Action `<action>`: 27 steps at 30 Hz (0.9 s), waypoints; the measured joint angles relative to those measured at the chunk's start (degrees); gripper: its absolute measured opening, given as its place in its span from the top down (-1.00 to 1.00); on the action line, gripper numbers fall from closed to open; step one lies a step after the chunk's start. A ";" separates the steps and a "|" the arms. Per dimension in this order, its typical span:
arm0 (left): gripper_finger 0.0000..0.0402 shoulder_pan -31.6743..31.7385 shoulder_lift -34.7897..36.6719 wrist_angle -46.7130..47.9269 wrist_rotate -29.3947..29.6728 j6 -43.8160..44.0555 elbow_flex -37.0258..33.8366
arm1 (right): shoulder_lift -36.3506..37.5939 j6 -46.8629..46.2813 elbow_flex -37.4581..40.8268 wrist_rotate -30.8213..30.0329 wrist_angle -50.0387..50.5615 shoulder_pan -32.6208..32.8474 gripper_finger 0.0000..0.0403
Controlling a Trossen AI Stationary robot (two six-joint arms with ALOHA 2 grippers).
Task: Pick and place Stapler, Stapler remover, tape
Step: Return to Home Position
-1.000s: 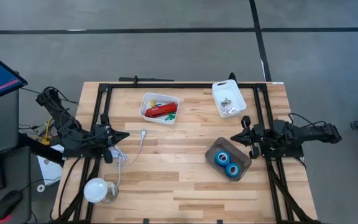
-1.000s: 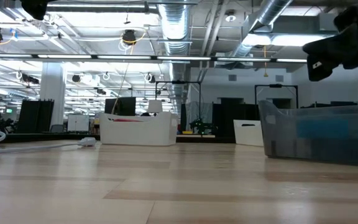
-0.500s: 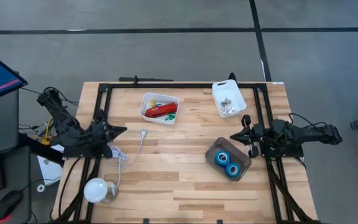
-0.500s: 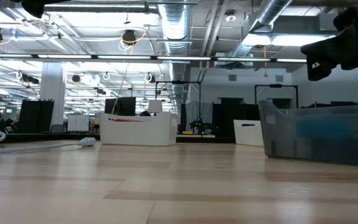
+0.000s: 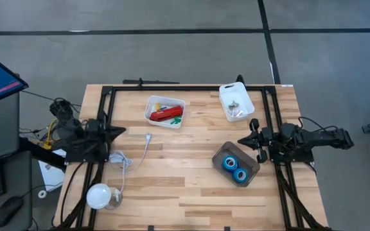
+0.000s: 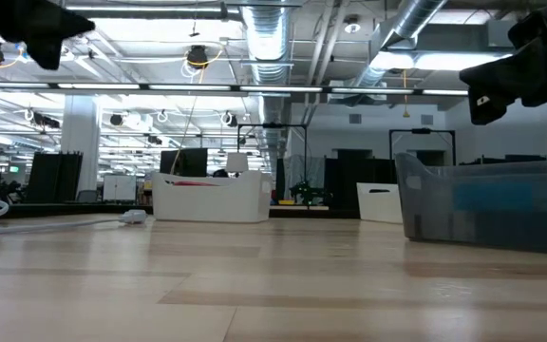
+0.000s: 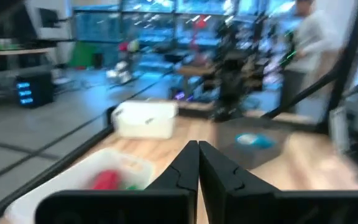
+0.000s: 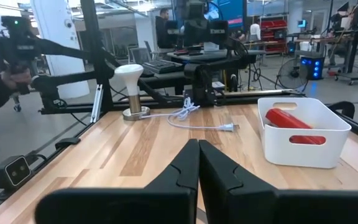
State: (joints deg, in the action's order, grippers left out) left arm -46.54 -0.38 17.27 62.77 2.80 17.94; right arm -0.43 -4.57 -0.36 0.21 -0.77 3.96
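Stapler: in white bin, long axis side to side on desk, nearer left tool, pressed together; tape: in dark bin, just beside right tool, likewise pressed together.

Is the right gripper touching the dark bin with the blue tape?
Apart. In the low view the right gripper hangs above the dark bin, background showing between them.
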 joint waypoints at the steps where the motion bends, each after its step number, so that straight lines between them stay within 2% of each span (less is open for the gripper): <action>1: 0.99 -0.03 0.42 -1.32 -1.29 -0.82 0.17 | 0.00 0.00 0.00 0.00 0.01 0.01 1.00; 7: 0.99 0.15 -1.21 -13.92 -8.90 -12.33 2.97 | 0.11 0.14 0.02 -0.13 -0.01 -0.15 1.00; 11: 0.99 0.15 -1.33 -19.79 -15.18 -16.64 3.46 | 0.11 -0.01 0.02 -0.17 -0.01 -1.38 1.00; 15: 0.99 0.15 -2.62 -21.89 -14.76 -16.21 3.44 | 0.10 -0.03 0.04 -0.17 -0.01 -2.47 1.00; 17: 0.99 0.15 -4.49 -22.76 -11.64 -13.82 3.46 | 0.09 -0.01 0.04 -0.15 -0.01 -2.83 1.00; 19: 0.99 0.19 -7.80 -22.79 -7.19 -10.53 3.42 | 0.09 0.26 0.04 -0.13 -0.01 -3.23 1.00; 22: 0.99 0.49 -14.85 -26.03 -5.23 -8.69 3.42 | 0.09 0.53 0.04 -0.08 -0.01 -4.09 1.00; 25: 0.99 3.19 -22.31 -33.18 -4.43 -12.91 3.40 | 0.09 0.61 0.05 -0.02 0.00 -5.10 1.00; 27: 0.99 6.44 -24.61 -38.01 -5.89 -16.49 3.40 | 0.09 0.47 0.07 0.09 0.00 -5.65 1.00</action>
State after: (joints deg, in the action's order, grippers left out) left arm -40.10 -24.99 -20.75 56.88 -13.70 21.34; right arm -0.34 -4.10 -0.30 0.29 -0.76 -1.69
